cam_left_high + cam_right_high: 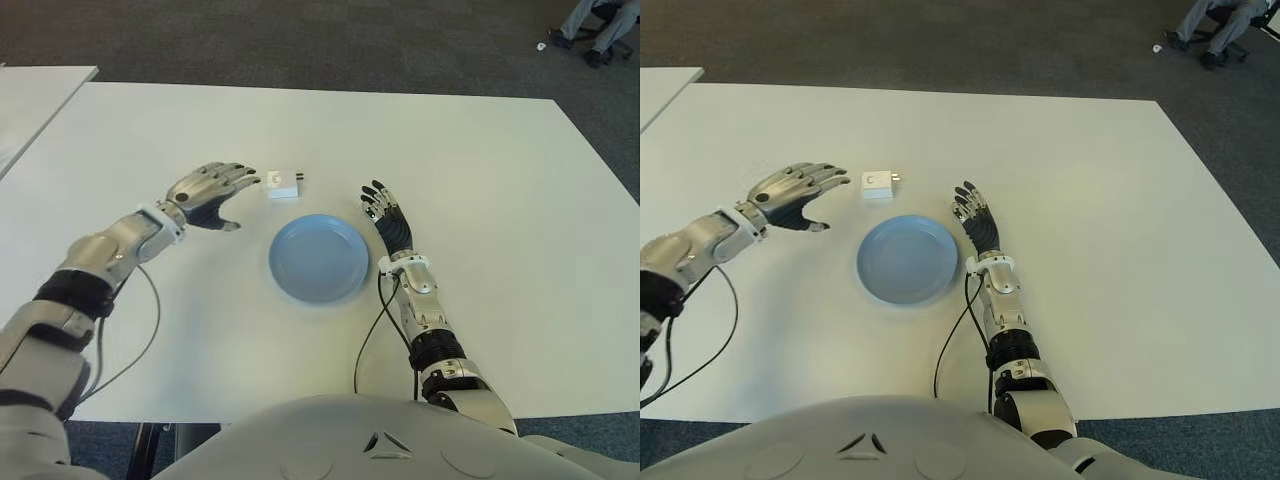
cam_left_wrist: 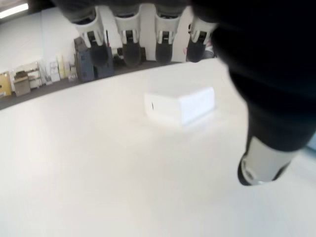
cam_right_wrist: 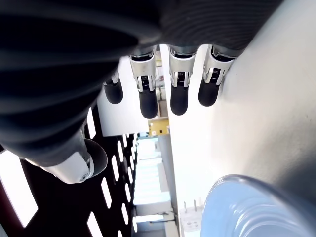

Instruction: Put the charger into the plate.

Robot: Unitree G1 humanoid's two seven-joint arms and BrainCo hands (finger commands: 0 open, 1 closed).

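A small white charger [image 1: 283, 186] lies on the white table [image 1: 480, 180], just beyond the far left rim of the blue plate [image 1: 318, 258]. My left hand [image 1: 212, 193] hovers to the left of the charger, fingers spread toward it and holding nothing; its wrist view shows the charger [image 2: 180, 105] a short way past the fingertips [image 2: 132, 54]. My right hand [image 1: 388, 217] shows beside the plate's right rim, fingers stretched out and empty. In the right wrist view the plate [image 3: 256, 207] and the charger [image 3: 191, 222] appear beyond the palm.
A second white table [image 1: 35, 100] shows at the far left. A person's legs and a chair [image 1: 600, 25] are at the far right on the dark carpet. Cables [image 1: 372, 330] trail from both wrists across the table toward me.
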